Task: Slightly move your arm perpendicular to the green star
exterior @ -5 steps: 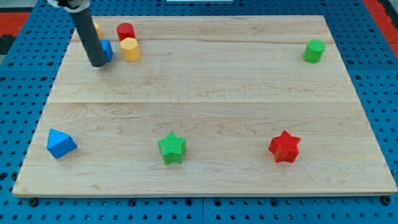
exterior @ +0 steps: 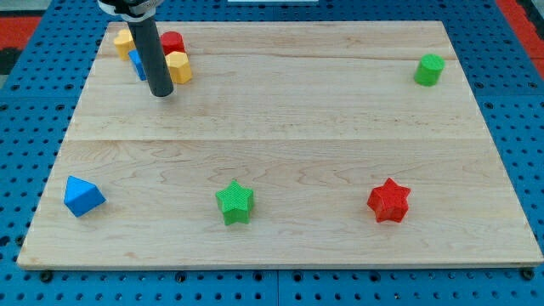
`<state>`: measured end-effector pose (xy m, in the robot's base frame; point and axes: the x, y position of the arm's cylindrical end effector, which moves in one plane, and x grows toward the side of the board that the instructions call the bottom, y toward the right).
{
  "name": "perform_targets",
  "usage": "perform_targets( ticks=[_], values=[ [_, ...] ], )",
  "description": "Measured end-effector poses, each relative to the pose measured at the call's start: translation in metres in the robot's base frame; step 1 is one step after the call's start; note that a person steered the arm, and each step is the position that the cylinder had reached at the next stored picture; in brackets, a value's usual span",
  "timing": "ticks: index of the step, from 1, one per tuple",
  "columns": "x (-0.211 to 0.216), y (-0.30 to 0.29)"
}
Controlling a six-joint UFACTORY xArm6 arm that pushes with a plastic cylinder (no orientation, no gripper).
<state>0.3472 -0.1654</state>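
The green star (exterior: 235, 202) lies near the view's bottom, a little left of centre, on the wooden board (exterior: 280, 119). My tip (exterior: 161, 93) is at the upper left, far above and left of the star. It stands just below a cluster of small blocks: a yellow block (exterior: 178, 67), a red block (exterior: 172, 42), a blue block (exterior: 137, 64) partly hidden behind the rod, and another yellow block (exterior: 124, 40).
A blue block (exterior: 82, 196) sits at the lower left, a red star (exterior: 389, 201) at the lower right, and a green cylinder (exterior: 429, 70) at the upper right. A blue pegboard surrounds the board.
My tip has moved to the right and slightly down, from the blue block's left side to just below the yellow block. The blocks have not visibly moved.
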Motion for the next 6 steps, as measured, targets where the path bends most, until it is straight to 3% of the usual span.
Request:
perform_targets(
  ticks=[6],
  values=[
    [0.0010,0.0017]
  ],
)
